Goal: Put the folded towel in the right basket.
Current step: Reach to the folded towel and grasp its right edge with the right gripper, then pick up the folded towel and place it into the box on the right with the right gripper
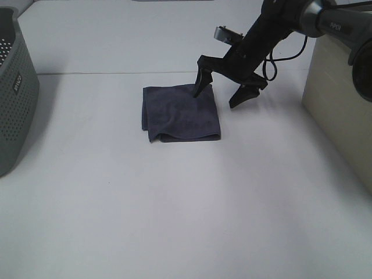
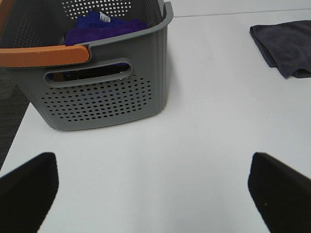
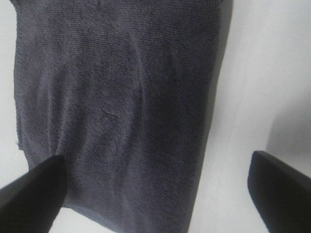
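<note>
Step in hand: grasp. Right pincer [image 1: 221, 96] spread wide, hovering at far right corner of towel [image 1: 182, 113], one finger on or just over cloth, other over bare surface [image 1: 174, 221]. Towel folded, flat, mid-surface, well apart from right basket [image 1: 340, 116]. Lower to surface contact, shift a little inward, close across the edge, catch every layer to keep the fold. Lift clear before swinging right. Left pincer [image 2: 155, 194] also spread, empty, near grey basket [image 2: 112, 92]; leave parked.

The right basket [image 1: 340, 110] and the grey basket [image 1: 16, 99] each run partly out of view.
</note>
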### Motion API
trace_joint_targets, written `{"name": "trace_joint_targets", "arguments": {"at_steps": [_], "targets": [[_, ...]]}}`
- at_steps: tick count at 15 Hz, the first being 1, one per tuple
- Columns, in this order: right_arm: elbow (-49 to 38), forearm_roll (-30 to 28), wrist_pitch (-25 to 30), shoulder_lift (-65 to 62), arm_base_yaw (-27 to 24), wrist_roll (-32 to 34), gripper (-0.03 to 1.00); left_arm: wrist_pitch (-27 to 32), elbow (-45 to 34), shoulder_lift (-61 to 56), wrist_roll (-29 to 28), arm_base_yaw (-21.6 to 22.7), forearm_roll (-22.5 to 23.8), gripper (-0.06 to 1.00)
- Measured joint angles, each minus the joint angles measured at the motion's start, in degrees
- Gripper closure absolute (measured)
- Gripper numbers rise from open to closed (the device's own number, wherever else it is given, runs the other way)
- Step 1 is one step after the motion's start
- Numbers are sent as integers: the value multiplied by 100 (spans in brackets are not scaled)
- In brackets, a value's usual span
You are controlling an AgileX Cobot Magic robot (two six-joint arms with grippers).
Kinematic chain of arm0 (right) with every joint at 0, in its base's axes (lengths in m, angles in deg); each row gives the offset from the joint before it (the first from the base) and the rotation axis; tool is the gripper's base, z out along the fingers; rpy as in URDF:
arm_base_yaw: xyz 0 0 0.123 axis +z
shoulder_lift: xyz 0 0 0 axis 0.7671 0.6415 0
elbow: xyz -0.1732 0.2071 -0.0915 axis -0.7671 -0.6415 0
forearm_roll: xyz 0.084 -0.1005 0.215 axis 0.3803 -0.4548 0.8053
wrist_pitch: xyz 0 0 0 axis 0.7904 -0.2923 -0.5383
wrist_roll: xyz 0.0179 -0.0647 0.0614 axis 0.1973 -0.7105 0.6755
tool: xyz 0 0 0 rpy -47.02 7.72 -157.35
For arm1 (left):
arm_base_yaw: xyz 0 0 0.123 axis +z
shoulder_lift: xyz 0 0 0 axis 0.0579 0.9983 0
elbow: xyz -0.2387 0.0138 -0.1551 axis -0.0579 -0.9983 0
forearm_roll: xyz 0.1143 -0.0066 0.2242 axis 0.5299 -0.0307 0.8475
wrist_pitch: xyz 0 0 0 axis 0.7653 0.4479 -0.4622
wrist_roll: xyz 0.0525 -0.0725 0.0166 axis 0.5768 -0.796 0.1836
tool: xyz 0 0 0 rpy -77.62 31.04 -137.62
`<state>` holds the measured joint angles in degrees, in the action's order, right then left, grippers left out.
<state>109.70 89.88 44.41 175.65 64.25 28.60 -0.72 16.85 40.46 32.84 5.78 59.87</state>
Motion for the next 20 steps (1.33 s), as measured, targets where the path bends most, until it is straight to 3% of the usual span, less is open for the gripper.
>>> {"name": "trace_joint_targets", "arguments": {"at_steps": [5,8,11,13,14,17,20], "targets": [[126,229,-195,292,0,-40,2,0,0,0,0,0,0,-5],[160,888,-395,487,46,-40,7,0,0,0,0,0,0,-5],[206,1301,-802,745,361,-34,33,0,0,0,0,0,0,-5],[206,1346,-1026,848,539,-23,73,0,0,0,0,0,0,-5],[206,1341,-1112,871,579,-17,89,0,0,0,0,0,0,-5],[206,1283,-963,808,596,-23,91,0,0,0,0,0,0,-5],[92,688,-321,281,556,-241,91,0,0,0,0,0,0,-5]]}}
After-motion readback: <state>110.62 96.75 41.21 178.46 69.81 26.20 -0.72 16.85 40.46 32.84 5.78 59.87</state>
